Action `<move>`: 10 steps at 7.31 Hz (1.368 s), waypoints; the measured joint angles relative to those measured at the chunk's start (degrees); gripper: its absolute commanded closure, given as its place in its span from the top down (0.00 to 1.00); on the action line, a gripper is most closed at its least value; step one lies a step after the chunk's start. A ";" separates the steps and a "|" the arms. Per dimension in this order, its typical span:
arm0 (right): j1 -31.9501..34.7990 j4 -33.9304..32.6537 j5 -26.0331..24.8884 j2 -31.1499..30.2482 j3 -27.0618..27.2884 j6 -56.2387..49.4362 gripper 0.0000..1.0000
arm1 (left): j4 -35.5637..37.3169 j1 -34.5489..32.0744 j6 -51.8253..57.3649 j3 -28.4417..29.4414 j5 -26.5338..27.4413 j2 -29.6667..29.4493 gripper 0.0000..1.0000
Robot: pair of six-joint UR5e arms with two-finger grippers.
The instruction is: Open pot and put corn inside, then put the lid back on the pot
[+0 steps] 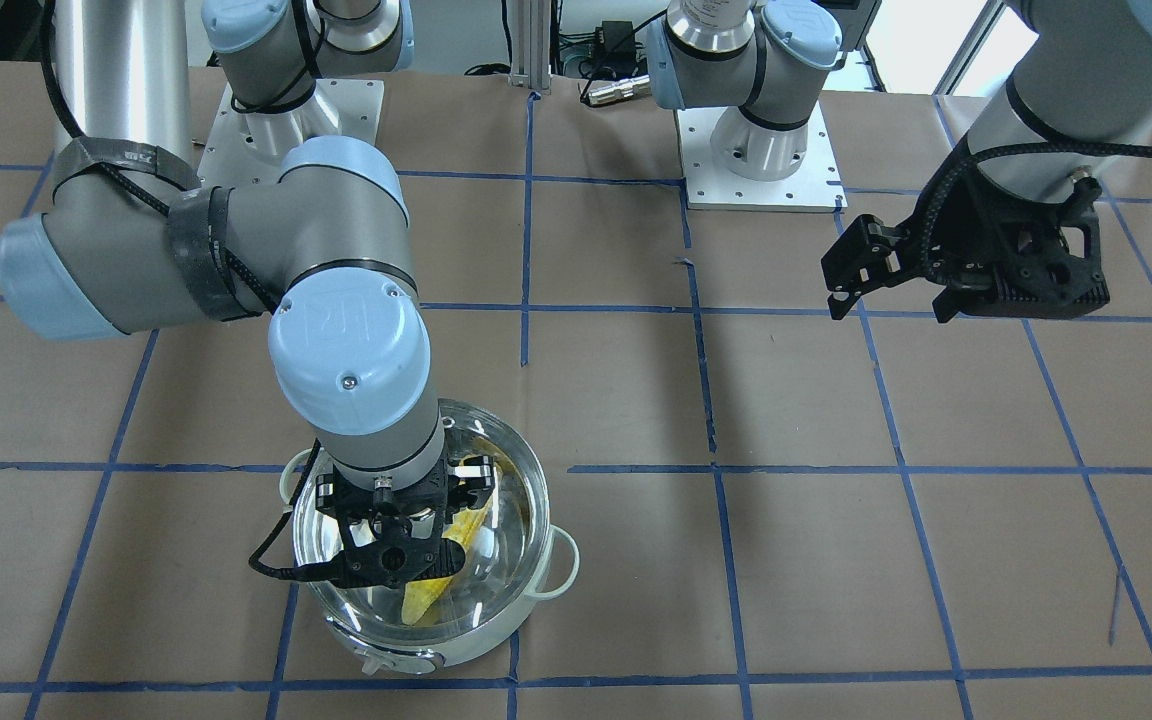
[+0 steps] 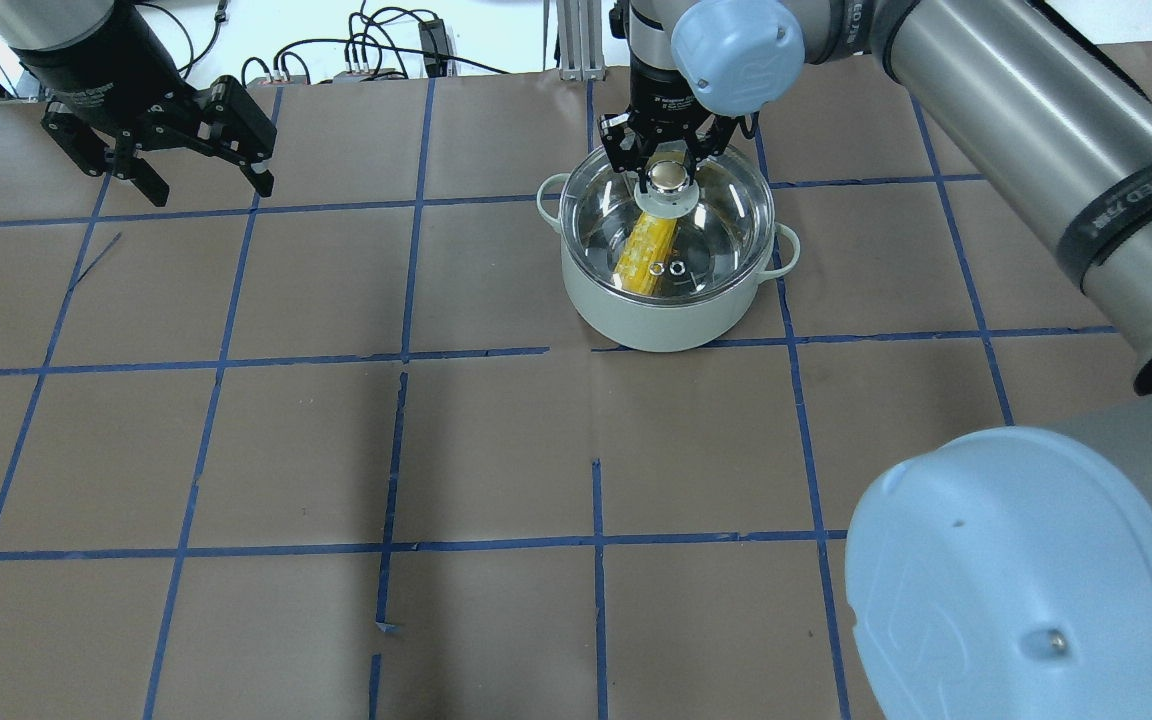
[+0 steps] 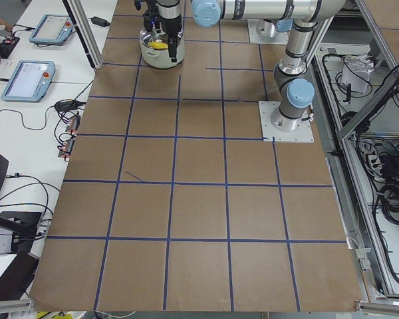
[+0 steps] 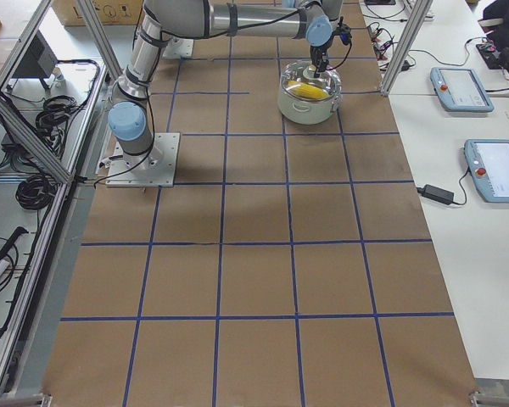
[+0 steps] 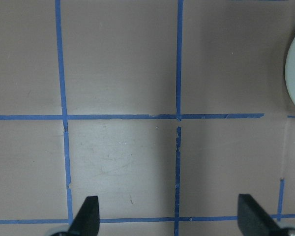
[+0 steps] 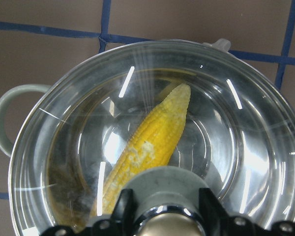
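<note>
While the right pincer grips the beige knob of the clear glass dome lid, seated on the pale-green steel pot over the yellow corn cob, and the left pincer hangs open and empty, rising unreleased may drag the lid off.

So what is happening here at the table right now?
The right gripper is down on the pot, its fingers closed around the knob of the glass lid. The lid sits on the pot, and the corn lies inside under it. The left gripper hangs open over the table, away from the pot, holding nothing. It seems only the release is left.
</note>
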 measured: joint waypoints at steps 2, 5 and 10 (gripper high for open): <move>-0.01 -1.22 -1.34 -0.05 -0.04 -0.03 1.00 | 0.01 0.03 0.02 0.06 -0.03 0.02 1.00; -0.15 -1.38 -1.82 -0.50 -0.97 0.00 1.00 | 0.08 -0.05 -0.02 0.07 -0.35 0.43 1.00; -9.53 10.34 -3.92 -10.19 -1.02 -4.31 1.00 | 0.23 -0.03 -0.06 0.10 -0.49 0.80 1.00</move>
